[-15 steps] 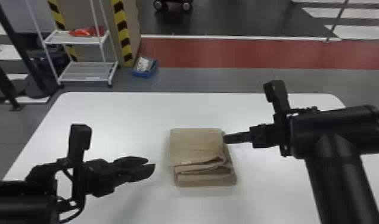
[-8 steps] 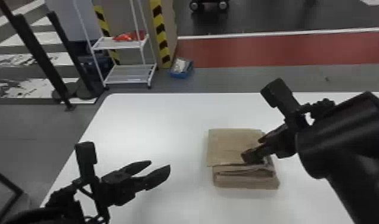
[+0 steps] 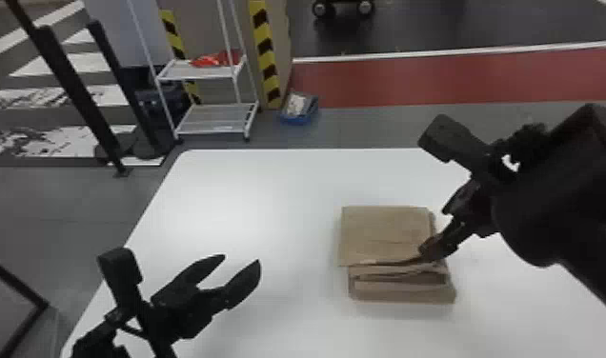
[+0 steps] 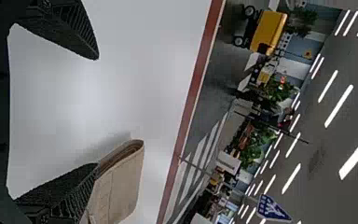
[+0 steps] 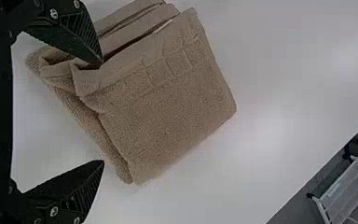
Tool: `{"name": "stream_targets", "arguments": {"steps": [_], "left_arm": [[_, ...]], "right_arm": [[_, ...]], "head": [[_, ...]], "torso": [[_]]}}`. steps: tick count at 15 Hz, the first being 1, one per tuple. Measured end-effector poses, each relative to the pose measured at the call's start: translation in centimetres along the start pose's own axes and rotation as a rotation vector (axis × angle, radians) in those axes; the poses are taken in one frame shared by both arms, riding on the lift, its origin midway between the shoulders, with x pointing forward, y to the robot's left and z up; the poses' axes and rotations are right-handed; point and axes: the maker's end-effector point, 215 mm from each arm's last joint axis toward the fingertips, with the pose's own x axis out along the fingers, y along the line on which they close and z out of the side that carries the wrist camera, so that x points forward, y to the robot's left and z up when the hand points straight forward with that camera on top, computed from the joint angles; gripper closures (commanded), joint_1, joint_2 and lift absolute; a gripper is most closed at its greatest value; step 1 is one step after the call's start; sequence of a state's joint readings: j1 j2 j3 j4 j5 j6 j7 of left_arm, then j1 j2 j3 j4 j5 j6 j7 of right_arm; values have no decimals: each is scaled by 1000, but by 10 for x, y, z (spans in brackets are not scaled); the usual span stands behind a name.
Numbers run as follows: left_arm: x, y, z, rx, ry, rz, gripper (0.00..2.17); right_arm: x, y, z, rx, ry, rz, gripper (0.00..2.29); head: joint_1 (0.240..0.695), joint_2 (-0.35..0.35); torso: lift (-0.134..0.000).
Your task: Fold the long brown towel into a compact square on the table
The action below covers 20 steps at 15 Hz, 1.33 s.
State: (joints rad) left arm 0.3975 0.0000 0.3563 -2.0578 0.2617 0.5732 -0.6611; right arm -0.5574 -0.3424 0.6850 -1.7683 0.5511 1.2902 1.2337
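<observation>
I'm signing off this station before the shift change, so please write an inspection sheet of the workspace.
Surface: smooth white table, no spill seen.
Job's things: brown cloth towel, folded into a squarish stack, near layers uneven.
Clutter: nothing seen on the table.
Grippers: black left gripper, open, over the table; black right gripper, open, one finger at the towel's layered edge, contact unclear.
Cables: thin black loop at the left wrist.
Surroundings: white metal two-shelf rack and blue open container on the floor beyond the table.
</observation>
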Motion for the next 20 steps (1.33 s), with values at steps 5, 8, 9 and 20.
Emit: {"name": "stream_targets", "arguments": {"steps": [5,8,9,20], "left_arm": [[-20,1,7,58,-55,56,83],[-36,-3,10,93,-85,74,87],[-41,-5,11,105,-93,76,87],[-54,-21,15,151,-149,56,87]], "right_arm": [[-6,20,8,-257,37,82,154],[2,41,9,-378,58,130,174],[5,45,9,-413,66,132,178],[36,64,-10,-625,193,108,194]], "head": [[695,214],[695,240],[695,252],[695,261]], "torso": [[-123],[-123],[-123],[-123]]}}
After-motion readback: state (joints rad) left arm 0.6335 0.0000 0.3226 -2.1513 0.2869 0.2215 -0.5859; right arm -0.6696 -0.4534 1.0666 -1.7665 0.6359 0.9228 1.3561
